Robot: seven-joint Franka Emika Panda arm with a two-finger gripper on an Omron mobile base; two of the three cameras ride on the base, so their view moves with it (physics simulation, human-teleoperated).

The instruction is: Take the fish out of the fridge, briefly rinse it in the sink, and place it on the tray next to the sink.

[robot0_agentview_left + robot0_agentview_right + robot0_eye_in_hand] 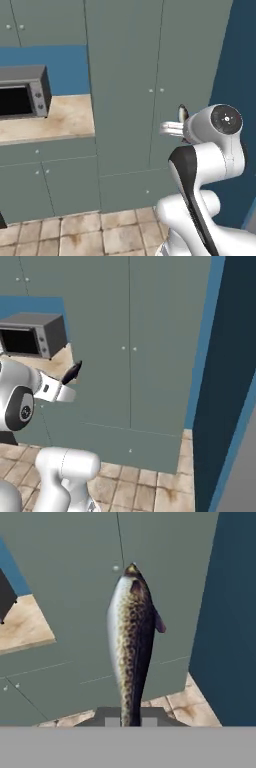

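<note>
My gripper is shut on the tail end of the fish, a slender speckled silver-grey fish with a dark back and pale belly. The fish sticks out ahead of the fingers, head away from the hand. From the base, the fish rises above the gripper in mid-air in front of tall cupboards. The right base view has the fish dark and tilted above the hand. The fridge, the sink and the tray are out of view.
Tall grey-green cupboards stand straight ahead. To the left, a beige counter carries a grey microwave over lower cupboards. A dark blue wall runs on the right. Tiled floor lies below.
</note>
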